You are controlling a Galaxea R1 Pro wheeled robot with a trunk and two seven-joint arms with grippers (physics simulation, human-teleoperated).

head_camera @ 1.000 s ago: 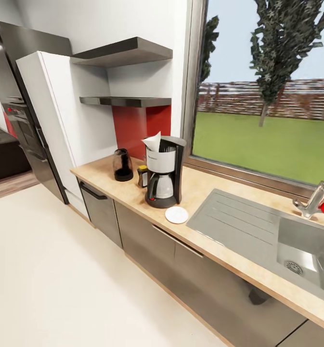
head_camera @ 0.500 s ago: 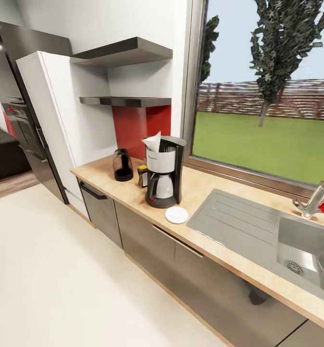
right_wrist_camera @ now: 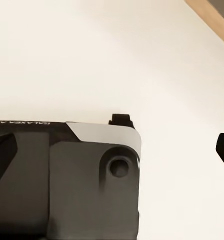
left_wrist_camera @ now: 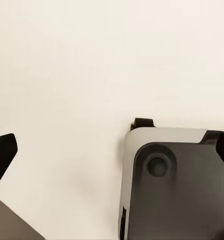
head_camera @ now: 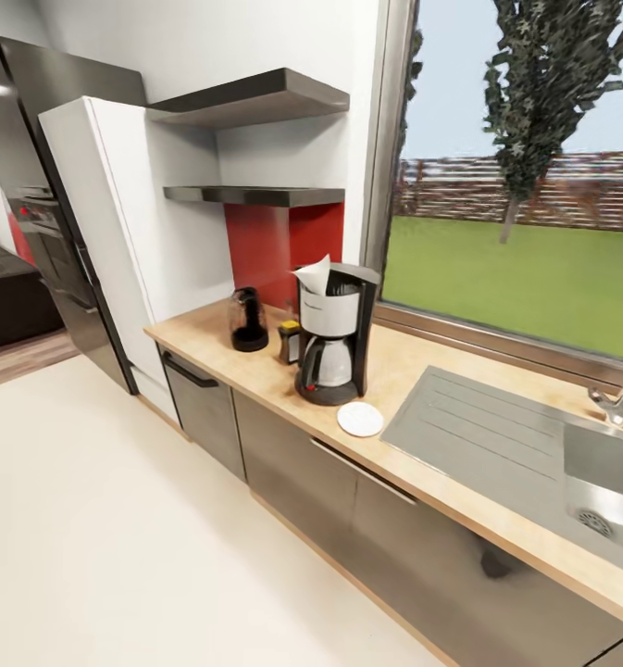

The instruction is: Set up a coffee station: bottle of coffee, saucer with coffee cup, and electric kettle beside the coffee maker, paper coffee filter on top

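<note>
On the wooden countertop point(head_camera: 209, 345) stands the black and silver coffee maker point(head_camera: 334, 338), with a white paper filter point(head_camera: 316, 275) sticking up from its top. A small bottle of coffee point(head_camera: 290, 342) with a yellow lid stands just left of it. Further left is the dark electric kettle point(head_camera: 247, 320). A white saucer point(head_camera: 360, 419) lies bare in front of the maker, near the counter's edge. My left gripper point(left_wrist_camera: 113, 154) hangs open over pale floor, and so does my right gripper point(right_wrist_camera: 113, 152); nothing sits between either pair of fingers.
A steel sink point(head_camera: 607, 482) with drainboard and faucet point(head_camera: 621, 403) fills the counter's right end under a big window. Two dark wall shelves point(head_camera: 255, 97) hang above the kettle. A white tall cabinet point(head_camera: 117, 232) and black fridge point(head_camera: 33, 185) stand left. Open pale floor point(head_camera: 117, 537) lies before the cabinets.
The whole picture has shifted right and slightly down, so the camera has moved. The things on the counter keep their places relative to each other.
</note>
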